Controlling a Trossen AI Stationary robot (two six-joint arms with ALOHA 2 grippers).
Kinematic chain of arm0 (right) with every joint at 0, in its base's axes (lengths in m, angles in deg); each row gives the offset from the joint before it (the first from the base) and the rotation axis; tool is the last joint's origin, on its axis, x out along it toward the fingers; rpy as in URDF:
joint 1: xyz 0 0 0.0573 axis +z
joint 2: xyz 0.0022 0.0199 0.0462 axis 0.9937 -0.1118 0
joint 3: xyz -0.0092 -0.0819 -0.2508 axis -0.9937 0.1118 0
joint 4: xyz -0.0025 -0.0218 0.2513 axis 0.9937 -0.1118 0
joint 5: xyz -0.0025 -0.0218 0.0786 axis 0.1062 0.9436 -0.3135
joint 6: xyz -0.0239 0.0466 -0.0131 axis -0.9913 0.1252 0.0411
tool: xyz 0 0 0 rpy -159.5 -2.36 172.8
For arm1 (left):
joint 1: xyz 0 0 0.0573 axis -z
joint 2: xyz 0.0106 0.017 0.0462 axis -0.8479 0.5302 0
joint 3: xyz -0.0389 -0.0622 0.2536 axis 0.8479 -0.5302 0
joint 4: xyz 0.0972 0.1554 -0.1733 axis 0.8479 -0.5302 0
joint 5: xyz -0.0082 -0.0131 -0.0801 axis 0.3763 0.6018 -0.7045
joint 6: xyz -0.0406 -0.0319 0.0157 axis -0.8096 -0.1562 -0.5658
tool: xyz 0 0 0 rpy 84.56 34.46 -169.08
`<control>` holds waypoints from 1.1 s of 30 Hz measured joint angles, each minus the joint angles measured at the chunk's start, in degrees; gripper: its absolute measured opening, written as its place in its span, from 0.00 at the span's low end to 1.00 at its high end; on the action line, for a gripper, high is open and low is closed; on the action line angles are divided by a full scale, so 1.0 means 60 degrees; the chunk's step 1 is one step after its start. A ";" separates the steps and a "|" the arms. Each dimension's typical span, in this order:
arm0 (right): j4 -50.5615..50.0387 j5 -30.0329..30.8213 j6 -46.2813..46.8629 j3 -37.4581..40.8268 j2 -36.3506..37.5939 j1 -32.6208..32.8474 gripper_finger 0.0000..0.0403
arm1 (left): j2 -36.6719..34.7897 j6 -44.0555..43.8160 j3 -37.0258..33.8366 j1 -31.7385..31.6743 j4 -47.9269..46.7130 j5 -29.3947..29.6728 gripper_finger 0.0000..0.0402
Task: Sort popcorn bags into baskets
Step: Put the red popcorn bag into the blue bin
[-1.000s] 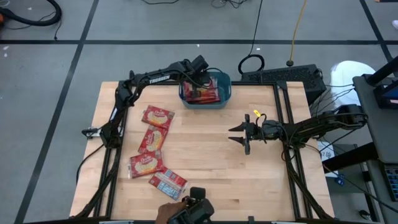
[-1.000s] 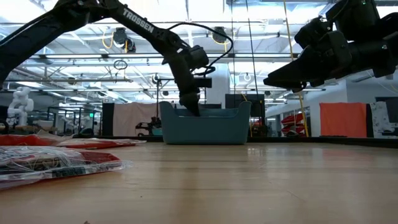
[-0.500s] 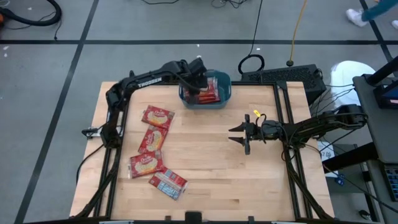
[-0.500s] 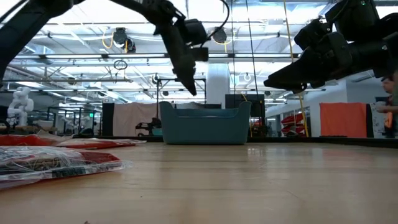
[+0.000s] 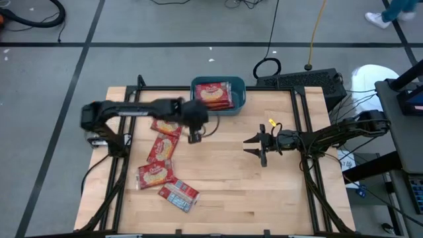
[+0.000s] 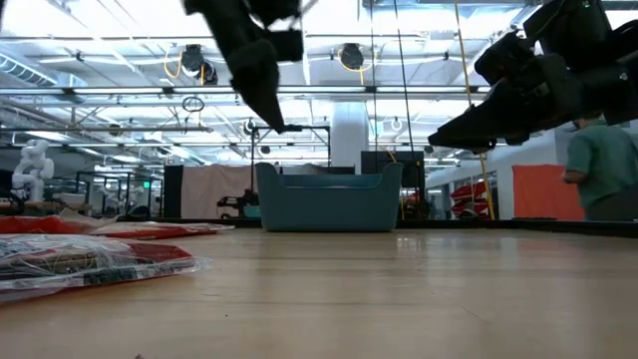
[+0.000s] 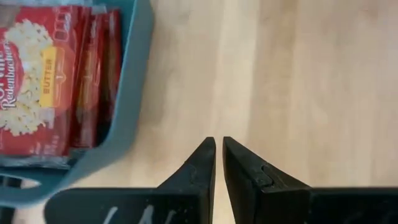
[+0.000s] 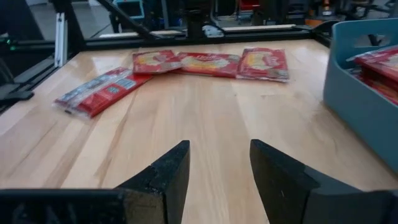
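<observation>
The teal basket [image 5: 240, 100] sits at the far edge of my table, holding a stack of red butter popcorn bags [image 5: 213, 94] lying flat; how many are stacked I cannot tell. Four more bags lie loose on the wood to my left: three label-up in a row [image 5: 162, 147] and one back-up [image 5: 178, 194] nearest the front edge. My left gripper [image 5: 193, 137] hangs above the table just in front of the basket, fingers nearly touching, gripping nothing. My right gripper [image 5: 257, 147] waits over the middle of the table, fingers spread apart, empty.
</observation>
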 joint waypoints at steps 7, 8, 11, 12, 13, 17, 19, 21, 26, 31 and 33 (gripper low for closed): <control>-0.0010 0.0003 0.0219 0.0000 0.0000 0.0162 0.40 | -0.1916 -0.1884 -0.3041 0.1429 0.1690 0.1320 0.09; -0.0025 0.0004 0.0323 0.0000 0.0000 0.0173 0.40 | -0.2088 -0.2153 -0.3399 0.1574 0.1829 0.1434 0.09; -0.0059 0.0033 0.0582 0.0000 0.0000 0.0241 0.40 | -0.2292 -0.2952 -0.4204 0.1896 0.1866 0.1629 0.09; -0.0069 0.0036 0.0630 0.0000 0.0000 0.0263 0.40 | -0.2333 -0.3196 -0.4409 0.1989 0.1849 0.1639 0.09; -0.0061 0.0038 0.0666 0.0000 0.0000 0.0291 0.40 | -0.2353 -0.3410 -0.4572 0.2080 0.1856 0.1661 0.09; -0.0065 0.0060 0.0680 0.0000 0.0000 0.0399 0.40 | -0.2349 -0.3881 -0.5000 0.2364 0.1875 0.2089 0.09; -0.0068 0.0080 0.0680 0.0000 0.0000 0.0459 0.40 | -0.2349 -0.3920 -0.5107 0.2423 0.1884 0.2410 0.11; -0.0047 0.0223 0.0695 0.0000 0.0000 0.0535 0.40 | -0.2349 -0.3974 -0.5143 0.2430 0.1827 0.2647 0.14; -0.0069 0.0312 0.0927 0.0000 0.0000 0.0732 0.40 | -0.2349 -0.3605 -0.5141 0.2231 0.1703 0.3193 0.29; -0.0066 0.0316 0.1207 0.0000 0.0000 0.0939 0.40 | -0.2349 -0.2540 -0.5331 0.1843 0.1568 0.3360 0.41; -0.0067 0.0331 0.1332 0.0000 0.0000 0.1034 0.40 | -0.2349 -0.2148 -0.5499 0.1756 0.1523 0.3374 0.44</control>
